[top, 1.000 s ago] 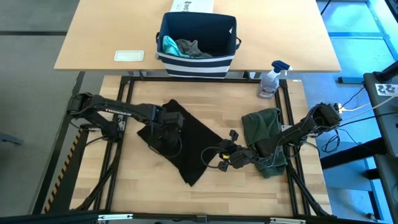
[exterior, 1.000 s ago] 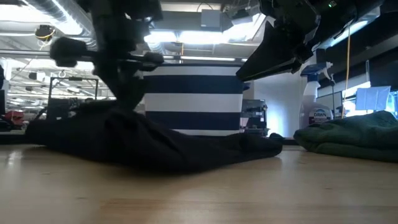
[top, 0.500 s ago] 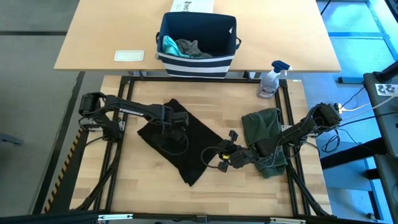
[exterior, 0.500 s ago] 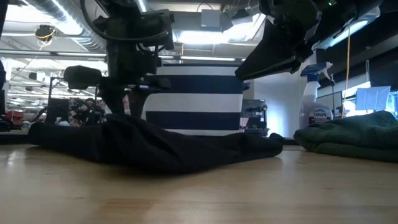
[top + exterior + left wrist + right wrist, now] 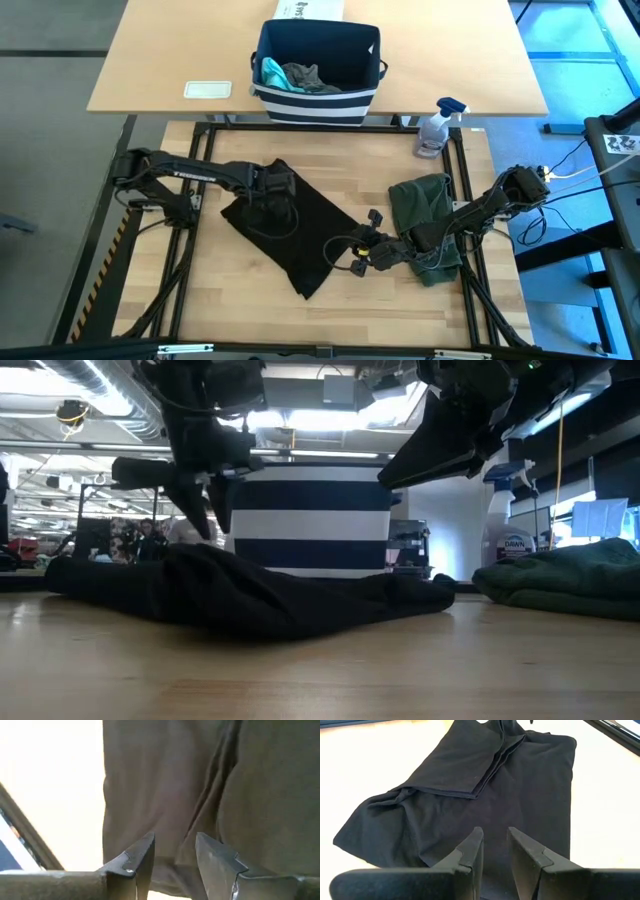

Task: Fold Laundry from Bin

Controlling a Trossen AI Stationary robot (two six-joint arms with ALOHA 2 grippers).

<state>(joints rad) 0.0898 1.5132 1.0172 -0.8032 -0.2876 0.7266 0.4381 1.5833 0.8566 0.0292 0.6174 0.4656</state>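
Pale wooden planks form the work table (image 5: 230, 290) in the lower half of the high view, framed by black rails, with a second tan table (image 5: 180, 60) across the top of the frame. On that tan table, upper centre, stands the bin (image 5: 318, 95), navy with white stripes at its base; a teal piece (image 5: 270, 71) and a grey garment (image 5: 310, 77) lie bunched inside it. A white flat item (image 5: 208, 90) sits at the front left of the tan table, and a spray bottle (image 5: 437, 128) stands right of the bin.

Centre-left on the planks the black T-shirt (image 5: 300, 230) lies spread in a rough diamond, partly folded over itself. The left gripper (image 5: 274, 190) hangs above the shirt's upper left part; in the left wrist view its fingers (image 5: 137, 860) stand parted with only cloth beyond the gap, gripping nothing. In the low view it hovers just clear of the black heap (image 5: 250, 595).

At centre-right the olive-green piece (image 5: 425, 215) lies in a folded pile. The right gripper (image 5: 360, 250) hangs well above the table, just beside the shirt's right edge, its arm crossing over the green pile. In the right wrist view its fingers (image 5: 470, 852) stand slightly apart, with no cloth seen caught between them.
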